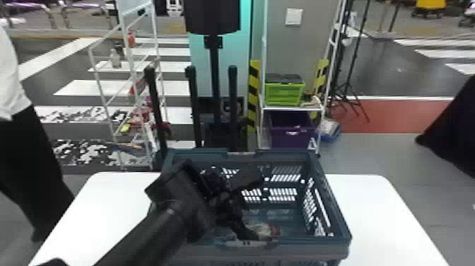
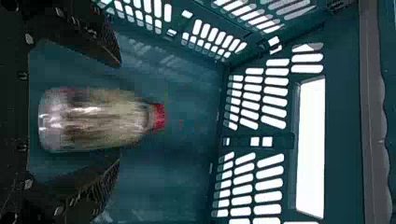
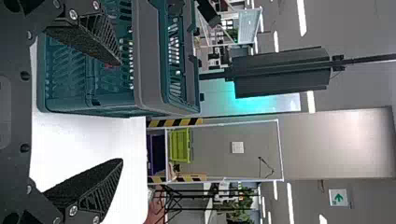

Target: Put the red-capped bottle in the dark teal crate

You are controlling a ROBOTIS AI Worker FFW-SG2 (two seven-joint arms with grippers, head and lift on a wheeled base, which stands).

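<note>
The red-capped bottle [image 2: 93,120] lies inside the dark teal crate [image 1: 304,252], between the widely parted fingers of the left end effector [image 1: 259,206], ungripped.

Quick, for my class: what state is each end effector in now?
Left end effector: open, not gripping the bottle.
Right end effector: open, empty.

One red-capped bottle [image 2: 93,121] is making the count, one dark teal crate [image 1: 318,244], one white table [image 1: 378,219]! Two grippers are joining, one left gripper [image 1: 259,207], one right gripper [image 3: 122,112]; behind, one green crate [image 1: 284,95], one purple bin [image 1: 291,136] are adding up.
</note>
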